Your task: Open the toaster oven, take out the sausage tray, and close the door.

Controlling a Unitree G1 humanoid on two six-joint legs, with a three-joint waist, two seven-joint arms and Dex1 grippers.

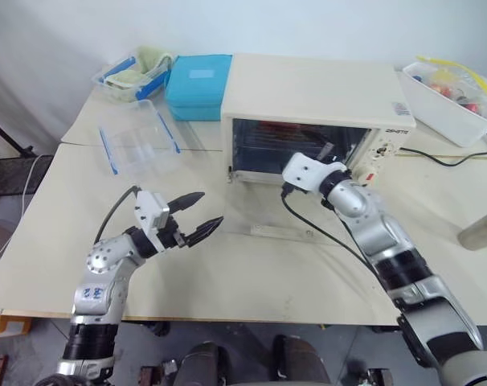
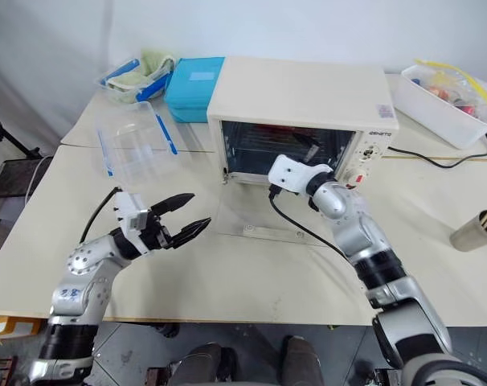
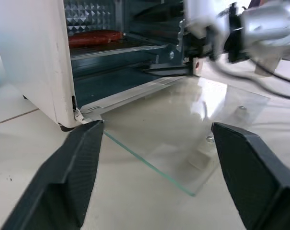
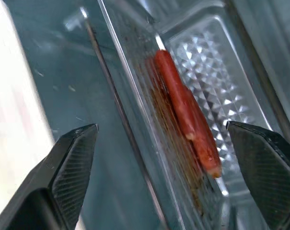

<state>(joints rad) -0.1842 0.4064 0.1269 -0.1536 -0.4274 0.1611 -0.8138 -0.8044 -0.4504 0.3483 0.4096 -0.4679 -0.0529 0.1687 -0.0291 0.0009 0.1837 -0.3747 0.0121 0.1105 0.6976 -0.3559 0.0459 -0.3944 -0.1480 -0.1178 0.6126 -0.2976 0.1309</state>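
Your oven point(image 1: 316, 92) sits at the back of the bench point(image 1: 243, 273), door point(image 2: 263, 219) dropped flat onto the bench in front of it. The tray point(image 4: 183, 120) with sausages point(image 4: 185, 112) is inside on the rack. Your right gripper point(image 4: 164, 177) is wide and empty, at the oven mouth, sausages right ahead between its fingers (not touching). Your left gripper point(image 1: 197, 215) is wide too, empty, over the bench left of the door, well apart from the tray.
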